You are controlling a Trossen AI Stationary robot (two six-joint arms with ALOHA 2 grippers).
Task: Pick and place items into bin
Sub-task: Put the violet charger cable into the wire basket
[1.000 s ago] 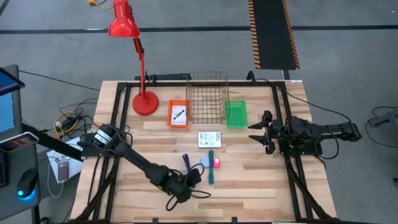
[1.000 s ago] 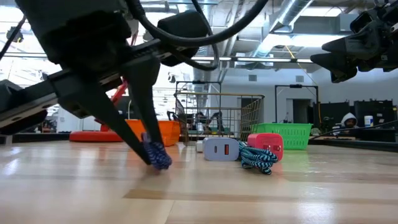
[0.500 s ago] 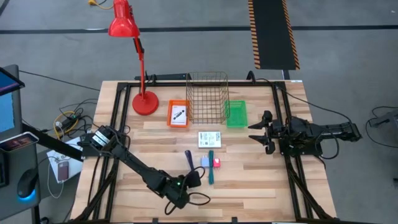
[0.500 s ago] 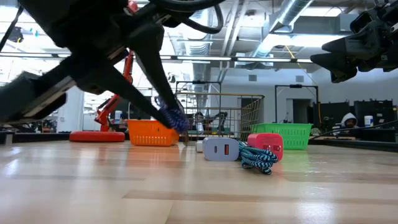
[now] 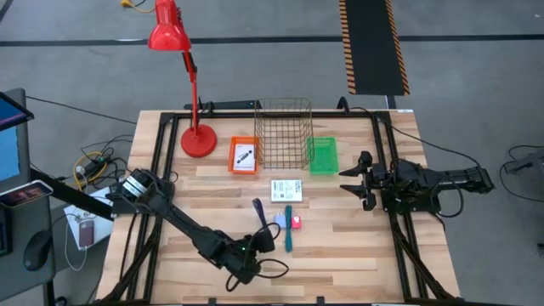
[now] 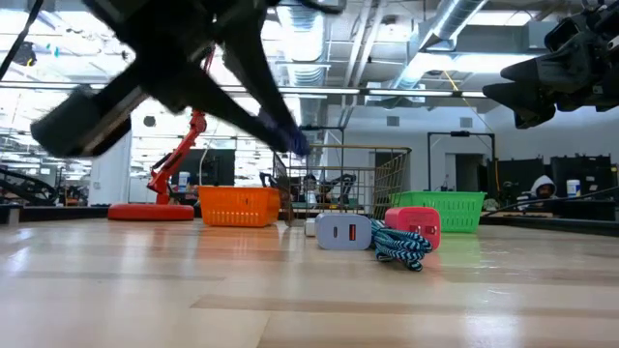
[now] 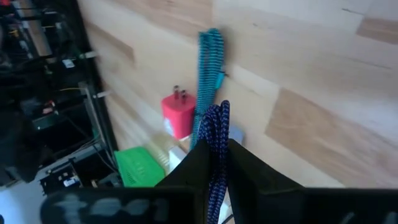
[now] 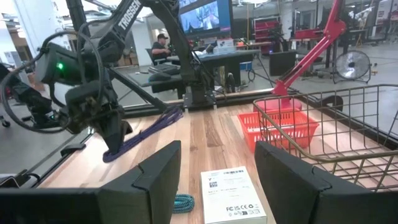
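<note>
My left gripper [image 5: 259, 236] is over the table's near middle, shut on a dark blue braided cable [image 5: 257, 212], which also shows in the low view as the blue cable [image 6: 287, 137]. A teal braided cable [image 5: 289, 229], a pink-red block [image 5: 297, 222] and a blue-grey block [image 5: 280, 221] lie flat on the table just right of it. A white printed packet [image 5: 286, 189] lies flat behind them. My right gripper [image 5: 360, 180] waits open, raised over the table's right side. My left gripper pinches the blue cable between its two fingers [image 7: 245, 168], holding a bundled length near its near end [image 7: 215, 163]. The rest of the cable [image 7: 219, 118] sticks out past the fingertips toward the table's far edge. In the low view the cable is lifted clear of the table.
At the far middle stand an orange bin [image 5: 244, 156] holding a white card, a wire basket [image 5: 283, 134] and a green bin [image 5: 323, 155]. A red desk lamp [image 5: 197, 140] stands at the far left. A black frame rail [image 5: 389, 161] edges the table.
My left gripper has risen from the tabletop and carried the blue cable up with it. The cable, which lay touching the wood a second ago, now hangs clear above it and has shifted slightly toward the far edge and the blocks. The fingers stayed shut on it.
</note>
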